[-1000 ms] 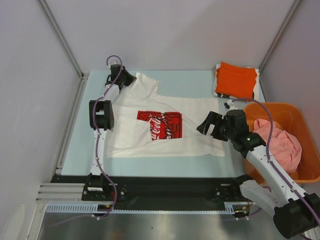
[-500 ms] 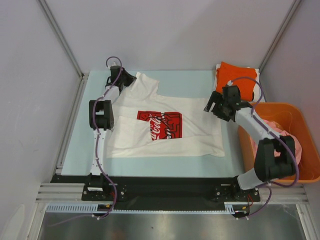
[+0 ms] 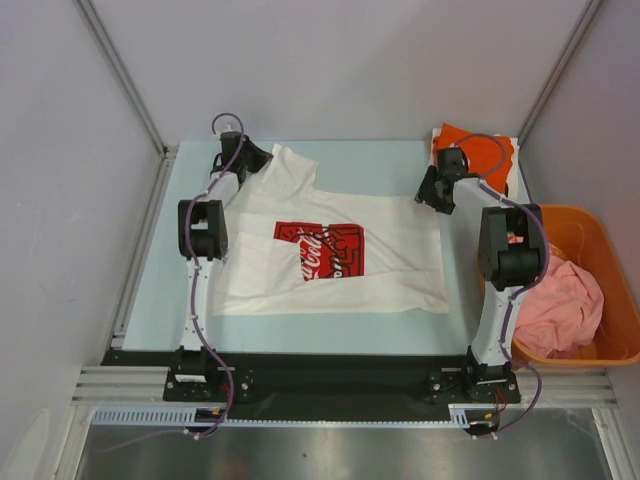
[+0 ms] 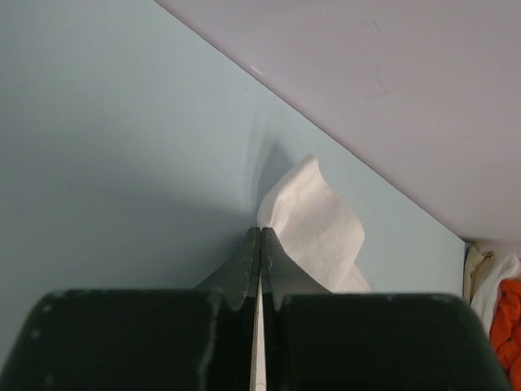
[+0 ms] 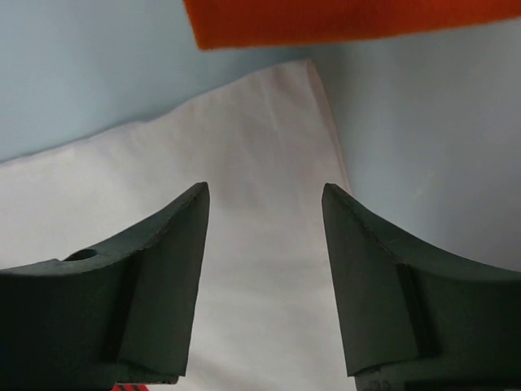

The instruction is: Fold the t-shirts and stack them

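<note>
Blocking part of the orange t-shirt (image 3: 492,150) at the far-right corner, the right arm is also covering the near-left rim of the basket (image 3: 612,250), where the pink t-shirt (image 3: 562,305) is lying bunched, shape unclear. The white t-shirt (image 3: 385,270) is lying flat mid-tabletop (image 3: 370,165), long axis running left-right, print sideways. Left tool (image 4: 260,232) is pinching its far-left corner shut; right tool (image 5: 264,191) is hovering, jaws apart, over its far-right corner.

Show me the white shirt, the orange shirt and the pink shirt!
white t-shirt (image 3: 325,248), top view, on its red chest print.
orange t-shirt (image 5: 350,18), right wrist view, near its lower edge.
pink t-shirt (image 3: 560,305), top view, on its crumpled middle.
</note>
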`<state>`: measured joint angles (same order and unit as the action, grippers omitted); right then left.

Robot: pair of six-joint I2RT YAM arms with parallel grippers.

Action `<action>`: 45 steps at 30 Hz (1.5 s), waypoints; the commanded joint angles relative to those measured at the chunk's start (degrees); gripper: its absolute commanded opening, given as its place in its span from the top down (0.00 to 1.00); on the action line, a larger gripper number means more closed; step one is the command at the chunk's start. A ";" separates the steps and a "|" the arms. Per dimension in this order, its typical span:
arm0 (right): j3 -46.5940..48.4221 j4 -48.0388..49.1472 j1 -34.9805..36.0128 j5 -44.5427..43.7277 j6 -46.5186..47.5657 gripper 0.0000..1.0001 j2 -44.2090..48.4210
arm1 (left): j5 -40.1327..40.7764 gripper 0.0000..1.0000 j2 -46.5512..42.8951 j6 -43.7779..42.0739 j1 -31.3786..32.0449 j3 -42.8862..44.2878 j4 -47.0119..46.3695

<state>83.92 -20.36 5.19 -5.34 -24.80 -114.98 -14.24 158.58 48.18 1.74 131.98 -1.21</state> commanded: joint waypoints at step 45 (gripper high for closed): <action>8.28 1.46 2.36 -1.33 5.55 1.00 -5.88 | 4.13 1.00 -7.57 -3.26 0.63 -4.00 6.04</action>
<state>93.45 -17.54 4.97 -7.27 -18.59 -125.95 -12.60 157.25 47.81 1.98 130.96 0.56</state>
